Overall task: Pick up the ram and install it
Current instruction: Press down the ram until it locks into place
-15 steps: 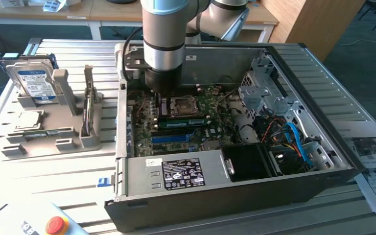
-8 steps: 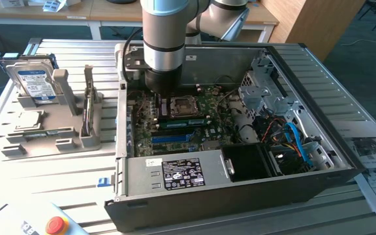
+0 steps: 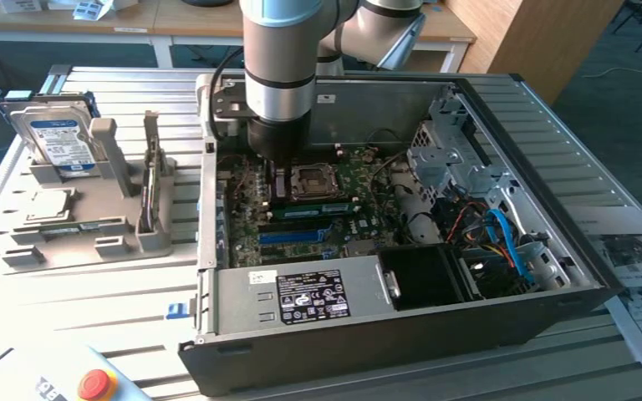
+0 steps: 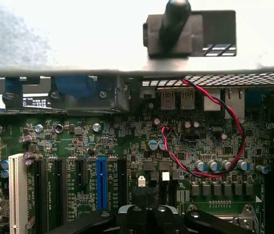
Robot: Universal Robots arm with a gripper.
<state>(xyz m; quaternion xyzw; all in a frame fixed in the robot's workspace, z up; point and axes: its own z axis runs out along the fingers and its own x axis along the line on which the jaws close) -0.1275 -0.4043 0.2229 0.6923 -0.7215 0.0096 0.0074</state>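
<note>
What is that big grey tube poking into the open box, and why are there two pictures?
That tube is a robot arm. One picture comes from a camera standing nearby. The other comes from a camera on the arm's wrist, looking down past its fingers. The box is an open computer on a metal table. Beside it, a grey stand holds a hard drive and the ram, a thin stick. The fingers are shut, low over the green board, and I see nothing held.
</note>
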